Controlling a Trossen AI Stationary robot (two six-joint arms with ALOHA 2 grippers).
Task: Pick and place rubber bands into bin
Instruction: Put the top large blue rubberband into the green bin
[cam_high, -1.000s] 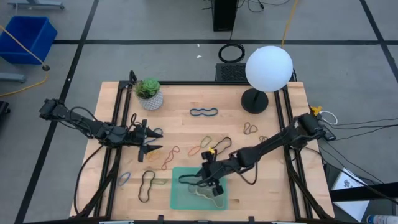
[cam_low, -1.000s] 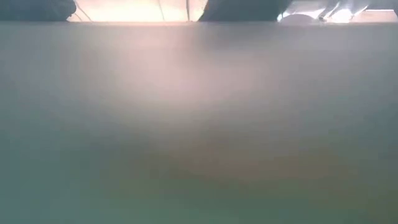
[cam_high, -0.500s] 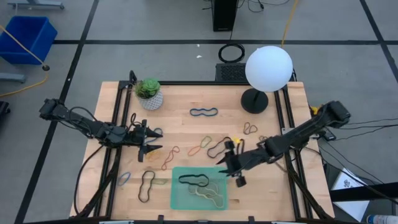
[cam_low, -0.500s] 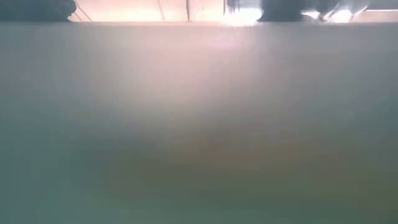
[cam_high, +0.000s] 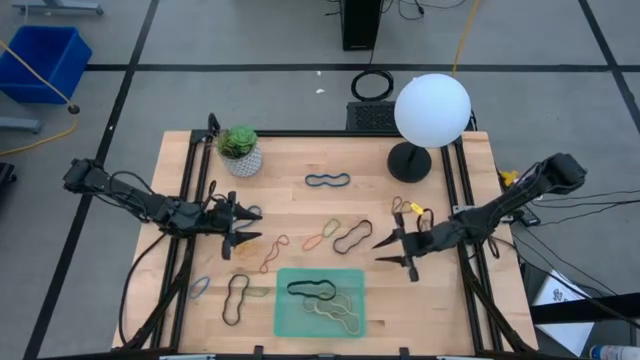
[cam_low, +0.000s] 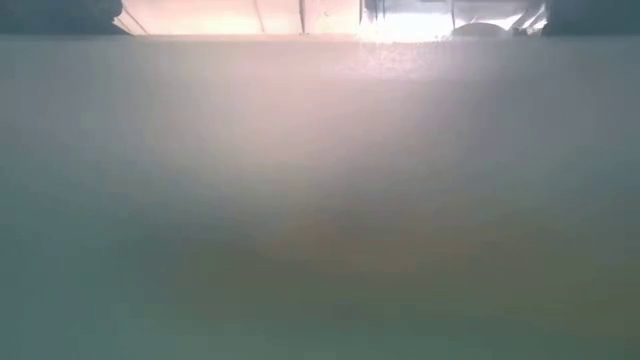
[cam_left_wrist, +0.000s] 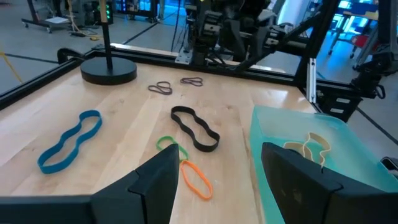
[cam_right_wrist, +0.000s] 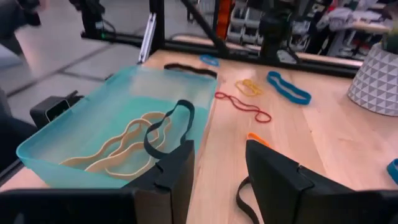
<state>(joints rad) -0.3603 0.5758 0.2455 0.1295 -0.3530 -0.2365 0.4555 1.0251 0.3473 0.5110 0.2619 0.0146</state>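
From above, the right gripper hangs over bare wood just right of the bin, its jaws spread and holding nothing; a black rubber band lies just to its left, and two small bands lie beyond it near the lamp base. The bin sits at the table's near edge holding a black band and tan bands. The left gripper waits at the left side with jaws apart, a red band beside it and more bands toward the near left corner. A blue band lies alone mid-table, with open wood around it, and a potted plant stands at the far left. The low view is a blur and shows nothing of the table. The left wrist view shows its fingers parted over the wood, an orange band between them, and the bin's wall just beside. The right wrist view shows its fingers apart, the bin close by with its black loop draped over tan ones.
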